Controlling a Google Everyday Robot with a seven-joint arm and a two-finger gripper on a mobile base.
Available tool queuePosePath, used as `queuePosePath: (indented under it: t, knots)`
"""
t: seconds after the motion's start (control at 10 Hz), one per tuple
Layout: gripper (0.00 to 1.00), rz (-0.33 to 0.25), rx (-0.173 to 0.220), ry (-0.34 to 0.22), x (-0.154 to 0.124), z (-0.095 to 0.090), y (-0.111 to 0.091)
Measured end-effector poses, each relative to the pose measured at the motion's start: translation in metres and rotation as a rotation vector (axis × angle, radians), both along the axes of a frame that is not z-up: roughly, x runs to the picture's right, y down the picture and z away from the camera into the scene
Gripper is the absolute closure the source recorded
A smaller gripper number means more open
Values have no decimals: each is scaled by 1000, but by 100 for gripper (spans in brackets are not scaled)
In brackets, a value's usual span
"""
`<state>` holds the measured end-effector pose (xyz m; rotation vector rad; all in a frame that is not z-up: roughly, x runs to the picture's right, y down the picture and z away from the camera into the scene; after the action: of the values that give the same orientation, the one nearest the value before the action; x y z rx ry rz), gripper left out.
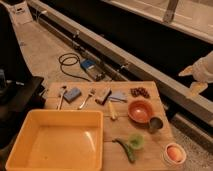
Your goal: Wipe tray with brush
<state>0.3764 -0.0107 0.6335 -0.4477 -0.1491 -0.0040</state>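
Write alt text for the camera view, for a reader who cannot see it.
A big yellow tray sits empty at the near left of a wooden table, with a brush, fork, sponge and bowl behind and beside it. The gripper hangs beyond the table's far right corner, jaws open, holding nothing.
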Motion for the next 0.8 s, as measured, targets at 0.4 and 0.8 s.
queuePosePath:
  t: [0.4, 0.8]
  knots:
    - [30, 0, 0, 0, 0, 0, 0]
    - [30, -50, 7, -12, -3, -1, 1]
